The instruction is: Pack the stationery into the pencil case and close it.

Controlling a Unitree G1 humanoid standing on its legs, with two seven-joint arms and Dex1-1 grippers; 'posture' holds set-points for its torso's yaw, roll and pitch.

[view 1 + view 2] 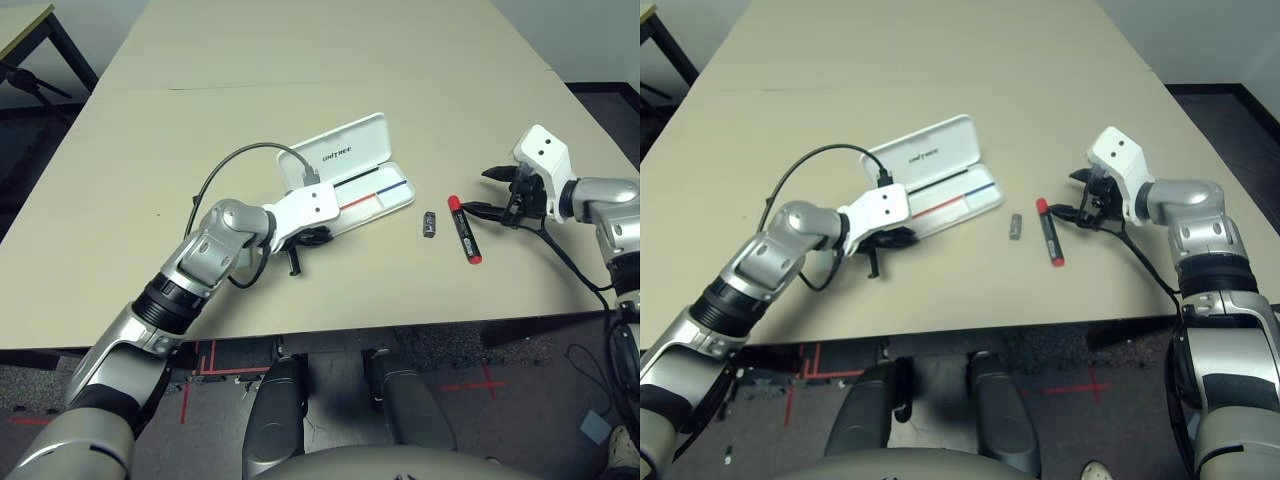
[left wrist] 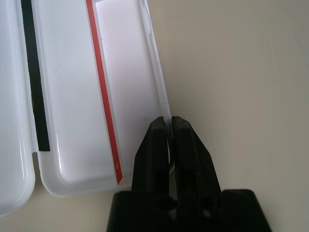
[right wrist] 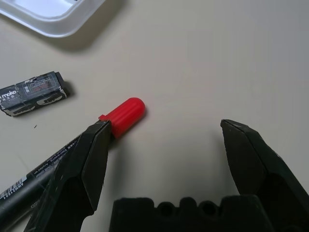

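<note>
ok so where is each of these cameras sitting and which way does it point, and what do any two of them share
Left eye view: head camera, looking forward and down at the table; both silver forearms show.
Right eye view: the head's other eye, same scene.
Left wrist view: on the left wrist, looking along the left gripper, shut on the rim of the open pencil case.
Right wrist view: on the right wrist, looking along the open right gripper at the red marker and a small dark piece.
Shared: both wrist views show the pencil case.

Qty on table [image 1: 300, 60]: 1 pencil case [image 1: 350, 175], open; 1 red marker [image 1: 464, 229]; 1 small dark grey piece [image 1: 430, 224]. Grippers: 2, left [image 1: 296, 252] & right [image 1: 497, 192].
</note>
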